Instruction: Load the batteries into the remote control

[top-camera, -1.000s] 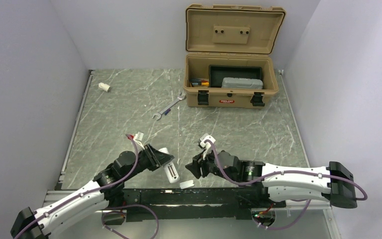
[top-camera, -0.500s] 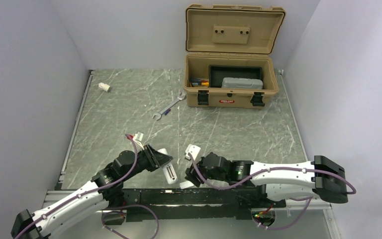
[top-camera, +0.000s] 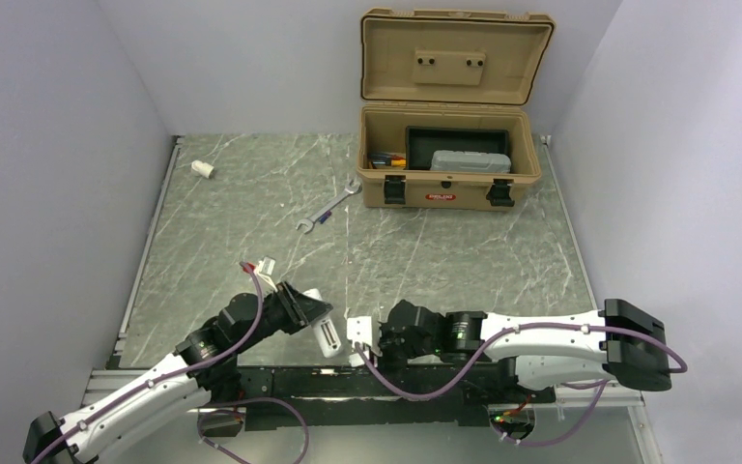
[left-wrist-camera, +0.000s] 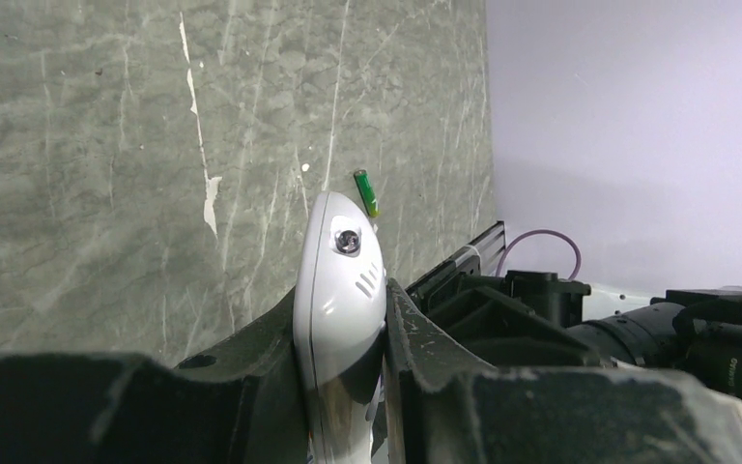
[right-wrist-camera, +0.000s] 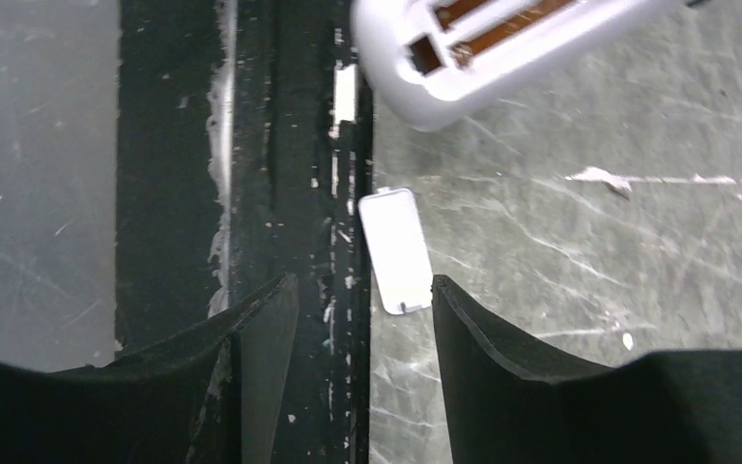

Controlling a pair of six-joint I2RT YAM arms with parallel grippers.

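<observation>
My left gripper [top-camera: 317, 315] is shut on the white remote control [top-camera: 329, 336] and holds it on edge above the table's front. In the left wrist view the remote [left-wrist-camera: 340, 290] is clamped between both fingers, and one green battery [left-wrist-camera: 366, 191] lies on the table just past its tip. My right gripper [top-camera: 371, 346] is open and points down beside the remote. In its wrist view the jaws [right-wrist-camera: 362, 300] straddle the near end of a loose white battery cover [right-wrist-camera: 396, 251] without touching it. The remote's open, empty battery compartment [right-wrist-camera: 483, 43] shows above.
A black rail [right-wrist-camera: 290, 193] runs along the table's front edge, right next to the cover. An open tan toolbox [top-camera: 449, 145] stands at the back. A silver wrench [top-camera: 328, 208] lies mid-table and a stubby white cylinder [top-camera: 202, 169] at the far left.
My right gripper has swung down toward the front edge, ending over the battery cover beside the remote. The left gripper has stayed put with the remote.
</observation>
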